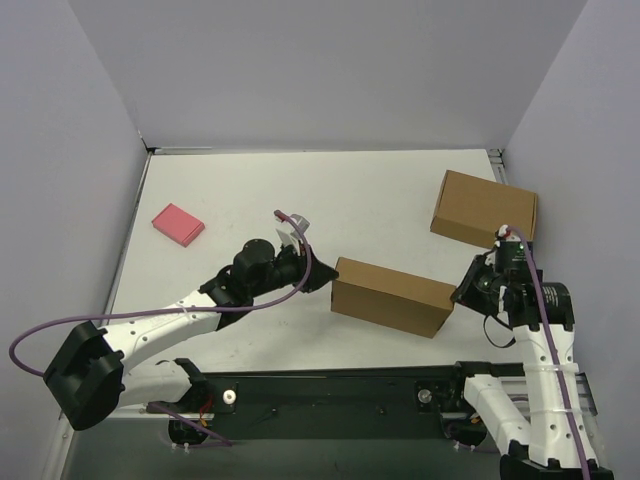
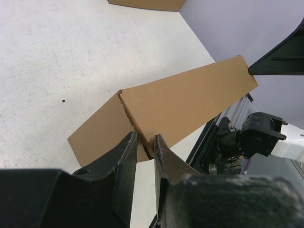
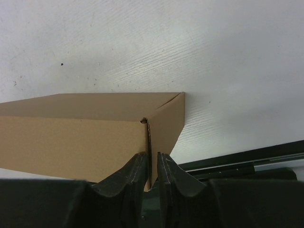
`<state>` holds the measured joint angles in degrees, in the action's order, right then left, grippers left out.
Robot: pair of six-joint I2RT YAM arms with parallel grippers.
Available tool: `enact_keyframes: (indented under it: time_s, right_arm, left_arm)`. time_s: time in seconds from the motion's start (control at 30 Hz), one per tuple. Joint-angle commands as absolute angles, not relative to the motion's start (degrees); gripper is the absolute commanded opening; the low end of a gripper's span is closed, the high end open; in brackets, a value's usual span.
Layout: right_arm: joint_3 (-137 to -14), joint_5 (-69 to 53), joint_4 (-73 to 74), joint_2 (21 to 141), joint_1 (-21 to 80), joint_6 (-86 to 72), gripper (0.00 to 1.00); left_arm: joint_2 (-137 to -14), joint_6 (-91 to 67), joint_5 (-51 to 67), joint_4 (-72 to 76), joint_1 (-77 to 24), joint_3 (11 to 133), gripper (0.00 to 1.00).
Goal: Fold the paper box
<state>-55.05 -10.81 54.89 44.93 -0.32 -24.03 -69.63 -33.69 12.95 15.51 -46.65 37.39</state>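
The paper box [image 1: 392, 295] is a closed brown oblong box lying on the white table [image 1: 330, 190], just in front of the arms. My left gripper [image 1: 325, 278] is at its left end. In the left wrist view the gripper [image 2: 145, 142] is closed on the box's [image 2: 185, 102] corner edge. My right gripper [image 1: 458, 293] is at the box's right end. In the right wrist view the gripper [image 3: 151, 161] is pinched on a thin cardboard end wall of the box [image 3: 71, 142].
A second, fully formed brown box [image 1: 484, 207] stands at the back right, close behind the right arm. A small pink flat block [image 1: 178, 224] lies at the left. The black mounting rail [image 1: 330, 385] runs along the near edge. Grey walls surround the table.
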Motion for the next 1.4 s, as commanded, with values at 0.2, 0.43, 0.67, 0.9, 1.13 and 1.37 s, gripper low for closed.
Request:
enact_keyframes:
  time_s: [0.2, 0.43, 0.67, 0.9, 1.13, 1.37]
  right_arm:
    - [-46.8, -18.7, 62.4, 50.4, 3.5, -29.2, 0.19]
    - [-43.3, -17.8, 52.9, 45.3, 14.9, -40.0, 0.18]
    - [-39.5, -12.9, 42.5, 42.8, 25.6, -49.2, 0.18]
    - [-39.4, -5.6, 42.8, 41.7, 39.7, -55.4, 0.19]
    - [-39.5, 1.7, 45.7, 40.1, 50.3, -62.3, 0.19]
    - [-37.4, 6.8, 44.1, 38.8, 61.5, -70.1, 0.22]
  left_arm:
    - [-73.8, -31.4, 7.3, -4.0, -46.4, 28.1, 0.2]
    - [-64.7, -33.9, 0.4, -5.3, -46.4, 23.8, 0.2]
    - [-55.2, -37.7, -4.9, -10.4, -46.3, 20.6, 0.2]
    - [-49.0, -39.8, -4.0, -15.7, -46.8, 18.5, 0.2]
    - [-42.7, -42.4, -3.6, -21.4, -47.5, 17.3, 0.21]
    - [-43.4, -43.3, -1.5, -22.9, -47.8, 17.5, 0.25]
